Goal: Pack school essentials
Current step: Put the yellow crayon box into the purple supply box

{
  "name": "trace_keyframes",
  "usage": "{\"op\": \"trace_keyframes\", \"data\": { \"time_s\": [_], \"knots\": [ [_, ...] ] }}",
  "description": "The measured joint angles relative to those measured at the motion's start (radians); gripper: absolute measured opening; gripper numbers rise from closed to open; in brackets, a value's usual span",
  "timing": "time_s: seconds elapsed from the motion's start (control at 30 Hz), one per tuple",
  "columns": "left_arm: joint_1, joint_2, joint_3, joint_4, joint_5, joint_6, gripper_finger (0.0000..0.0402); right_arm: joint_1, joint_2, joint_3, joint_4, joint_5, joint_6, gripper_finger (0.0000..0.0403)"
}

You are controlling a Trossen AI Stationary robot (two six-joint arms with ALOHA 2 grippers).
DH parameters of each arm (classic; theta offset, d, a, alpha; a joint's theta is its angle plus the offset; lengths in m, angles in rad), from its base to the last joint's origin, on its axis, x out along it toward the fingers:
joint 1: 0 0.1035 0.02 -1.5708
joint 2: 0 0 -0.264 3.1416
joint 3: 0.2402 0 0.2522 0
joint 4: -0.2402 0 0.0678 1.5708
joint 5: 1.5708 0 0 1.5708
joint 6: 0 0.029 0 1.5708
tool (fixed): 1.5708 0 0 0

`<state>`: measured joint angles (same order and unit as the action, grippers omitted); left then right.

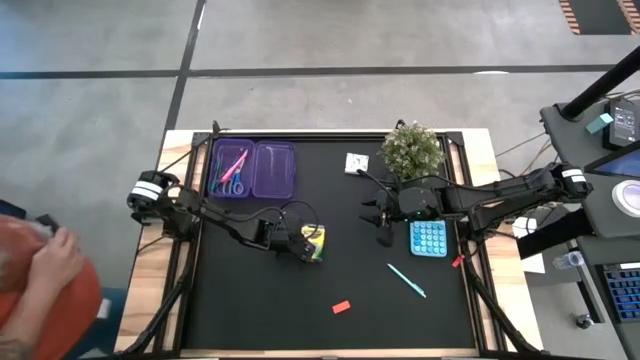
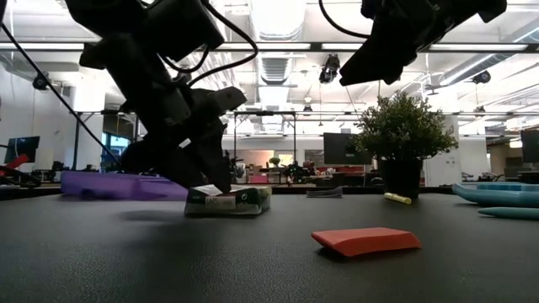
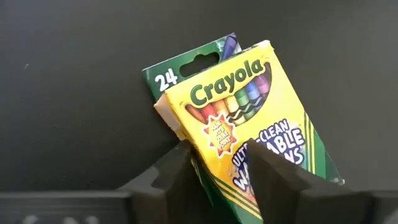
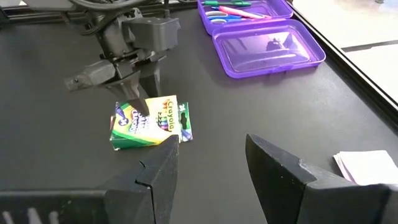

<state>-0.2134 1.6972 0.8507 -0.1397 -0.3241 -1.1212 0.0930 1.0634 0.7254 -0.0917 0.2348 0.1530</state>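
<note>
Purple case (image 1: 254,168) lies open, holding pens (image 1: 236,163) and scissors (image 1: 232,184).

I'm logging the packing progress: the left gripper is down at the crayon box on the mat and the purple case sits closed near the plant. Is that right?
One thing is wrong: the purple case lies open, its two halves side by side, with pens and scissors in one, as the right wrist view shows. The rest stands: the left gripper is down at the crayon box on the mat.
</note>
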Motion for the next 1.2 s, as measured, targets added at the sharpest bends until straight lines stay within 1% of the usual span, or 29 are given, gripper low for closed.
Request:
{"op": "trace_keyframes", "data": {
  "time_s": [0.23,0.3,0.4,0.53,0.73,0.9,0.97,1.07,1.2],
  "knots": [
    [0.0,-0.002,0.0,0.016,0.001,0.053,0.0026,0.0,0.0,0.0,0.0,0.0,-0.015,0.0173],
    [0.0,-0.002,-0.001,0.022,0.001,0.074,0.0008,0.0,0.0,0.0,0.0,0.0,-0.015,0.0173],
    [-0.001,-0.002,0.0,0.027,0.0,0.1,0.0003,0.0,0.0,0.0,0.0,0.0,-0.019,0.0173],
    [-0.001,-0.02,0.014,0.025,-0.014,0.171,0.0001,0.0,0.0,0.0,0.001,0.001,-0.026,0.0173],
    [-0.002,-0.104,0.02,0.018,-0.086,0.293,0.0,0.0,0.0,0.0,0.0,0.001,-0.027,0.0173],
    [0.0,-0.192,0.02,0.003,-0.177,0.363,0.0,0.0,0.0,0.0,0.0,0.001,-0.026,0.0173],
    [0.003,-0.232,0.021,-0.036,-0.226,0.379,0.0,0.0,0.0,0.0,0.0,0.001,-0.026,0.0173],
    [0.021,-0.301,0.021,-0.148,-0.32,0.392,0.0,0.0,0.0,0.0,0.0,0.001,-0.026,0.0173],
    [0.076,-0.385,0.02,-0.305,-0.411,0.398,0.0,0.0,0.0,0.0,0.002,0.001,-0.024,0.0173]
  ]
}}
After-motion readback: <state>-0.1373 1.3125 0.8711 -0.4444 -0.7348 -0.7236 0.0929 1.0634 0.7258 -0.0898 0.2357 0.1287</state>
